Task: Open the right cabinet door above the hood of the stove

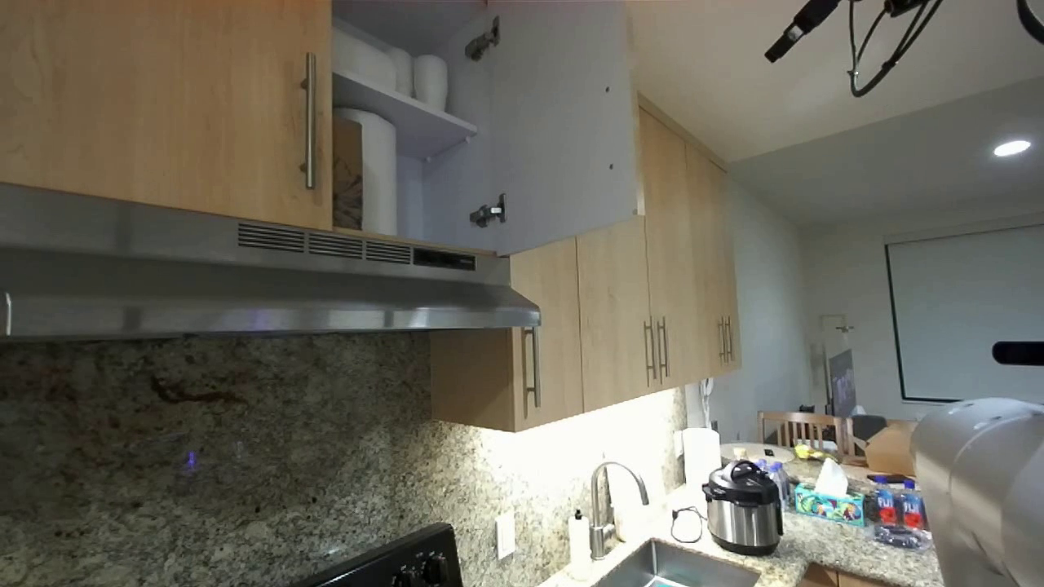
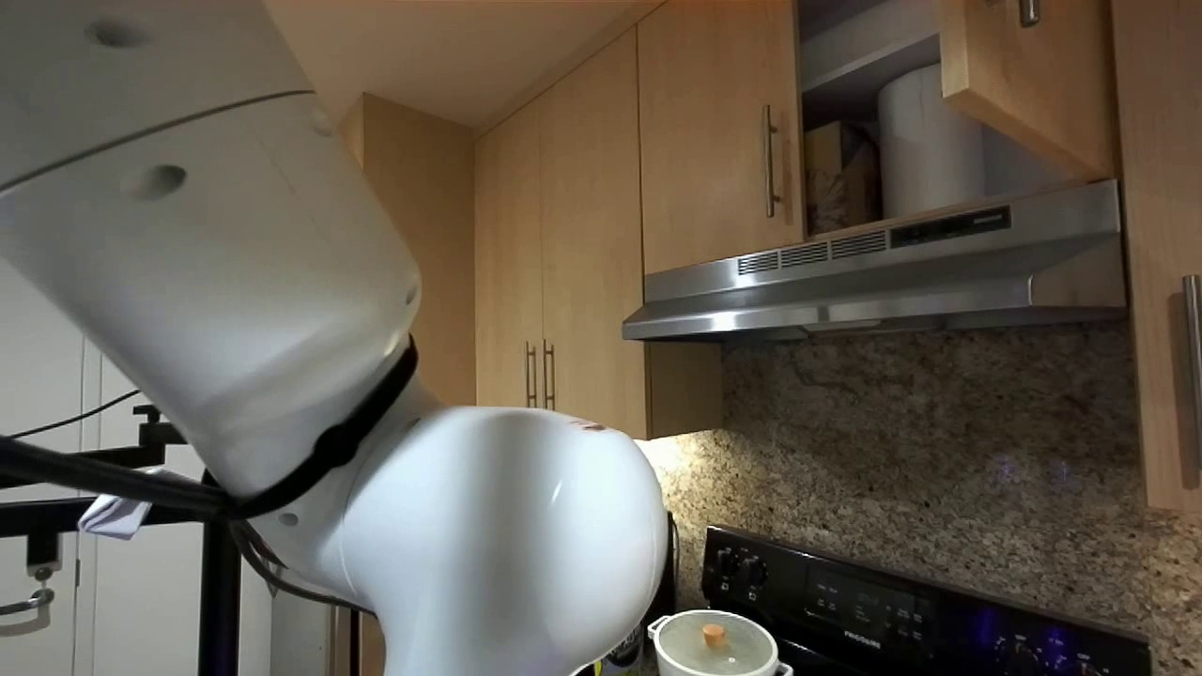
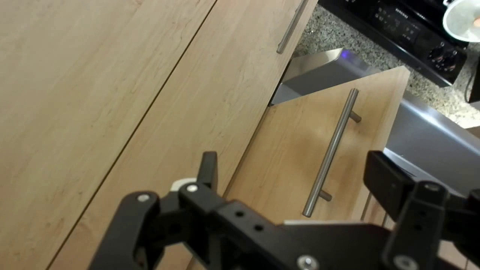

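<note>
Right door (image 1: 563, 122) juts outward; handle (image 2: 1029, 12) upright.

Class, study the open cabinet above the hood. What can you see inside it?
On the shelf are white items too unclear to name; beneath it stand a white cylinder and a brown box. The closed door hides whatever lies behind it.

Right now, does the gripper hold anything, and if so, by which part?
Nothing is held: the gripper is open, neither finger touching the handle of the right cabinet door.
</note>
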`<move>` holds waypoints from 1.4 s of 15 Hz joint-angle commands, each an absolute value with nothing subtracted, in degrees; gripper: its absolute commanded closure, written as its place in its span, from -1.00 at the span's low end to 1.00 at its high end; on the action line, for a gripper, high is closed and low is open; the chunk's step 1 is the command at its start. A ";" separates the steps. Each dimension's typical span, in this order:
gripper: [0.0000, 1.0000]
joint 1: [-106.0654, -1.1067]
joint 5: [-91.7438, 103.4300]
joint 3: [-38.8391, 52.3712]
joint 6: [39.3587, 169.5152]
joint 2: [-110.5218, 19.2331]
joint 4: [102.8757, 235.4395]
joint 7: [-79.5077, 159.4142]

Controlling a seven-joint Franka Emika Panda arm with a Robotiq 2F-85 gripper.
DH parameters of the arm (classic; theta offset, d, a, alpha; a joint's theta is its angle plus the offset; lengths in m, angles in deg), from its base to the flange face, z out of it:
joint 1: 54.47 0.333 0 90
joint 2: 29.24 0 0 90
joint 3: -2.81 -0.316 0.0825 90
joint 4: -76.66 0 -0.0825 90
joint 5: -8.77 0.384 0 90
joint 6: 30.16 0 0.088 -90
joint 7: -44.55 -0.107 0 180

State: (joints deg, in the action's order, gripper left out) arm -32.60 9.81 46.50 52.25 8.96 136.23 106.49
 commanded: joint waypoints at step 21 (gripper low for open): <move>-1.00 -57.14 3.83 15.30 42.63 12.19 169.11 87.41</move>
